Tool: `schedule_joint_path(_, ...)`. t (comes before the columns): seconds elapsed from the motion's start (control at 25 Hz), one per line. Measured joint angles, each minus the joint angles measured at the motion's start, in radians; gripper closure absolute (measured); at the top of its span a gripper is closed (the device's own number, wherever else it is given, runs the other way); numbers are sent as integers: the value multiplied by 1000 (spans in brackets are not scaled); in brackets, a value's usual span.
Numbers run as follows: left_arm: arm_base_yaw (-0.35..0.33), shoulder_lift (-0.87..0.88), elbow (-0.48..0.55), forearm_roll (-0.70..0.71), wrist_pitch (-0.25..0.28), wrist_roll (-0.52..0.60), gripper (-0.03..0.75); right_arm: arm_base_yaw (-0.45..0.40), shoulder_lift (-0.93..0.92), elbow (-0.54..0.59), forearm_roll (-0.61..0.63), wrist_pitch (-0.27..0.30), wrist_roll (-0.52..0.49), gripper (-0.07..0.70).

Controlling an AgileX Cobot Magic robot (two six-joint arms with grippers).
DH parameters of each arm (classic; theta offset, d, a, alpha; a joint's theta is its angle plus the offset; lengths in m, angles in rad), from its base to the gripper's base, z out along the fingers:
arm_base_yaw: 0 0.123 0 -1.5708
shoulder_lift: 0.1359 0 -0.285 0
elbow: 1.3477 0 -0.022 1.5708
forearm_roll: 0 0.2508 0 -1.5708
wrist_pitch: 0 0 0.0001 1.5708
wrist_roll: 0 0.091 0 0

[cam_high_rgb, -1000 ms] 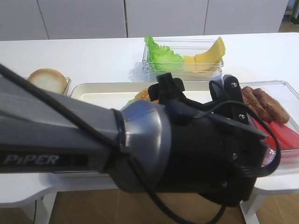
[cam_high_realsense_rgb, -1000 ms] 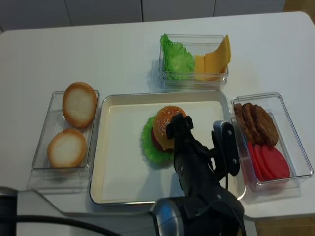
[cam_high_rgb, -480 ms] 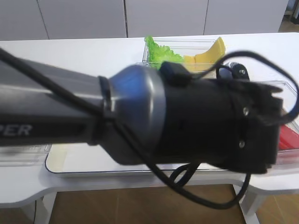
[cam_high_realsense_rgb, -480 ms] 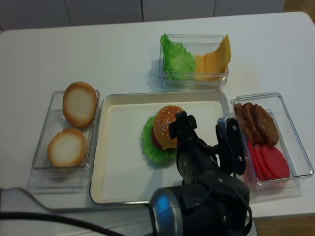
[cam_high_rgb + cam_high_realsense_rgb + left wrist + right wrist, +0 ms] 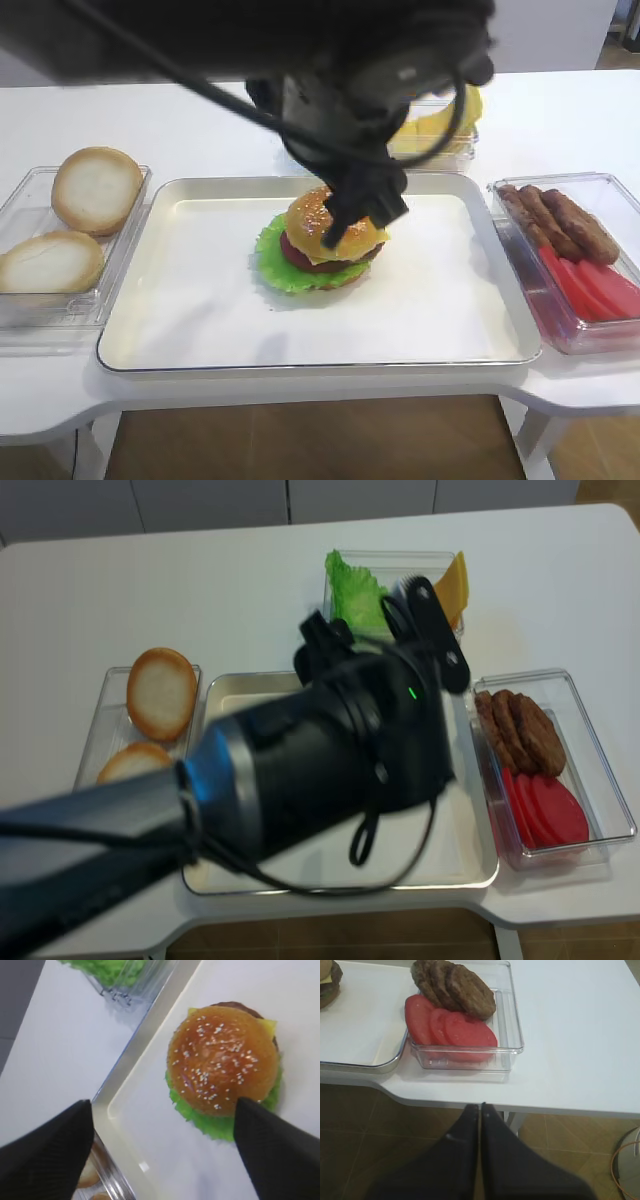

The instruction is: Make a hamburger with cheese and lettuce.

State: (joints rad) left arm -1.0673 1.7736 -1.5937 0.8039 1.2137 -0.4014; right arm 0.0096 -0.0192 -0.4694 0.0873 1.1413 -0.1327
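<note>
The left gripper (image 5: 160, 1155) is hovering wide open and empty, the hamburger (image 5: 223, 1067) lying just ahead between its fingers (a careless descent could be toppling the stacked layers).

No lettering, label, brand mark, number or sign can be read anywhere in these views.
</note>
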Motion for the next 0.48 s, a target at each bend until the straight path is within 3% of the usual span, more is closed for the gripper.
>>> schedule_joint_path(0.48, 287, -138, 0, -256, 19, 79, 68, 0, 0, 0, 0, 0, 0, 607)
